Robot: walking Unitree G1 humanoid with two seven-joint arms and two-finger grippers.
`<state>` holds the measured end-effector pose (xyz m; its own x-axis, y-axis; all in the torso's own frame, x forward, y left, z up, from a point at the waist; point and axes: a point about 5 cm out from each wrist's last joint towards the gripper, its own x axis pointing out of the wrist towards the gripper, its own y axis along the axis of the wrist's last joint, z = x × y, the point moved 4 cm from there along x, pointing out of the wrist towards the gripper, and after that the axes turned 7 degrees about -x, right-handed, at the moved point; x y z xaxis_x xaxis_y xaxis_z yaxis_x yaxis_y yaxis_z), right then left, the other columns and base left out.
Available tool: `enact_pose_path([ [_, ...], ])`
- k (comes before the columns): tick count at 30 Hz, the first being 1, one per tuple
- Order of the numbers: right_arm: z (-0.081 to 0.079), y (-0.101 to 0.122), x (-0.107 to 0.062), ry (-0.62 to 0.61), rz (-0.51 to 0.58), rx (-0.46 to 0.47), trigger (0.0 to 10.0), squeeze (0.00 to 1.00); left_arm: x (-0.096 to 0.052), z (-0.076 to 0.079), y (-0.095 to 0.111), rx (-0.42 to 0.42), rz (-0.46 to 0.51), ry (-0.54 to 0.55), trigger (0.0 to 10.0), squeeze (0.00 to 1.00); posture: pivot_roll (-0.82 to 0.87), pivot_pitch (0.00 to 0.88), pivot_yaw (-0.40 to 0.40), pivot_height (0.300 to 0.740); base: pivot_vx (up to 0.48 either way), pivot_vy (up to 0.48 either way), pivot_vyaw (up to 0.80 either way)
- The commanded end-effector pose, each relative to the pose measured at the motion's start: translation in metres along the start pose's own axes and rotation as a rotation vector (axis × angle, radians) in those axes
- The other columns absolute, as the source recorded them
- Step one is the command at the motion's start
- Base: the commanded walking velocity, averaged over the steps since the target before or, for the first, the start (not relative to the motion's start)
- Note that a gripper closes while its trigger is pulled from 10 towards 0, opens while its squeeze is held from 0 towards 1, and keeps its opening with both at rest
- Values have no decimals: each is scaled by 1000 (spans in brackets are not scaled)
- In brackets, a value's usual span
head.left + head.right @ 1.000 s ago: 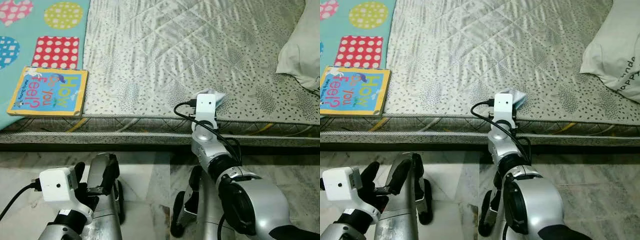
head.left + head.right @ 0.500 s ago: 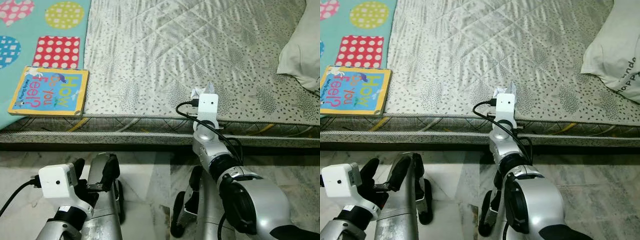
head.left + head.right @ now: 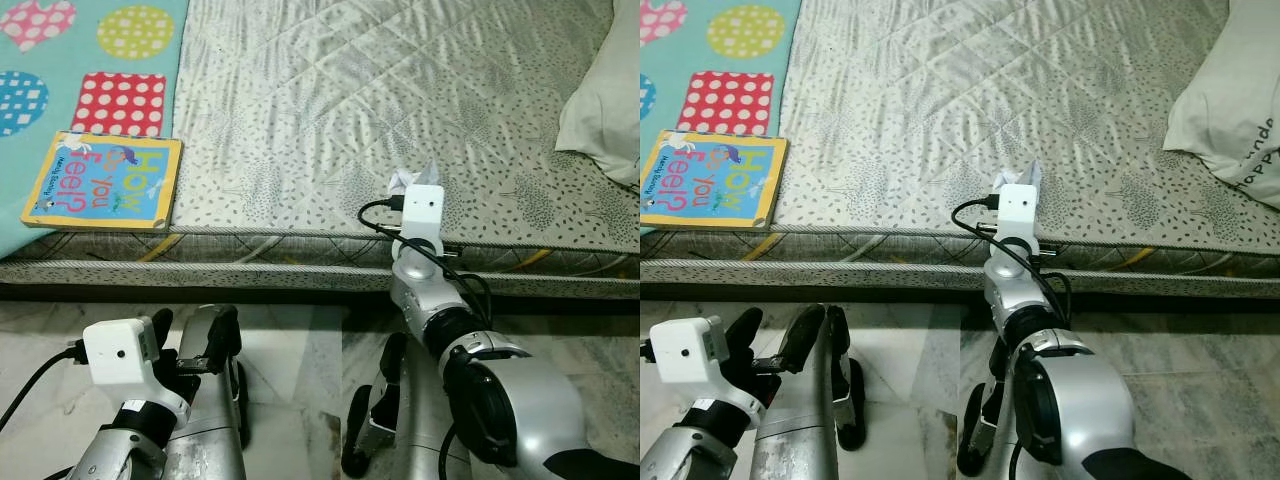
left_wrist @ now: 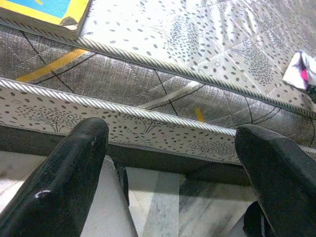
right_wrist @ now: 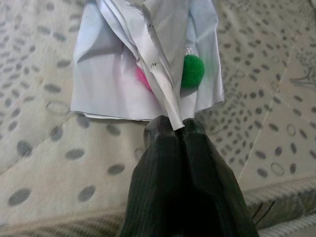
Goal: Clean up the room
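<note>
Where the near edge of the mattress runs, a crumpled white paper with a green pompom and a pink bit lies on the quilted cover. The right hand has its two black fingers pressed together on a fold of this paper. Far to the left lies a yellow children's book, near a dotted teal blanket. A white pillow is at far right. The left hand hangs low over the marble floor, fingers spread.

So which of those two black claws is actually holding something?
The right gripper: its fingers are pinched shut on a crumpled white paper lying on the mattress. The left gripper hangs open by the bed's side.
</note>
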<state>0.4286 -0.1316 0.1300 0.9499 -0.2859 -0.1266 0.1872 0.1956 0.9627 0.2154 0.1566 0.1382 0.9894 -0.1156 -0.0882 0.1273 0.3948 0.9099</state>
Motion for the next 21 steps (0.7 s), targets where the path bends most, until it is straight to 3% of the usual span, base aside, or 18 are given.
enact_pose_path([
  [1, 8, -1, 3, -12, 2, 26, 0, 0, 2, -2, -6, -4, -16, 5, 10000, 0, 254, 335, -93, 541, 0, 0, 0],
  [8, 17, 16, 8, 22, 74, 99, 0, 0, 17, -4, 0, 11, 28, 6, 10000, 0, 204, 276, -89, 541, 0, 0, 0],
  [12, 21, 22, 6, 95, 169, 144, 0, 0, 29, -20, -1, 44, 49, 78, 10000, 0, 136, 218, -68, 541, 0, 0, 0],
  [14, 20, 18, 3, 134, 190, 159, 471, 0, 34, -25, -3, 44, 45, 90, 10000, 0, 116, 195, -57, 541, 0, 0, 0],
  [15, 20, 17, 2, 150, 198, 162, 2235, 0, 36, -25, -3, 43, 46, 89, 10000, 0, 116, 195, -57, 541, 0, 0, 0],
  [16, 19, 16, 1, 160, 199, 163, 2235, 0, 38, -26, -4, 43, 46, 87, 10000, 0, 101, 172, -46, 541, 0, 0, 0],
  [17, 17, 10, -6, 204, 217, 165, 10000, 0, 44, -25, -3, 48, 53, 73, 10000, 0, 90, 155, -41, 541, 0, 0, 0],
  [21, 20, 4, -24, 278, 254, 208, 10000, 0, 57, -26, 1, 55, 80, 53, 10000, 0, 66, 107, -27, 541, 0, 0, 0],
])
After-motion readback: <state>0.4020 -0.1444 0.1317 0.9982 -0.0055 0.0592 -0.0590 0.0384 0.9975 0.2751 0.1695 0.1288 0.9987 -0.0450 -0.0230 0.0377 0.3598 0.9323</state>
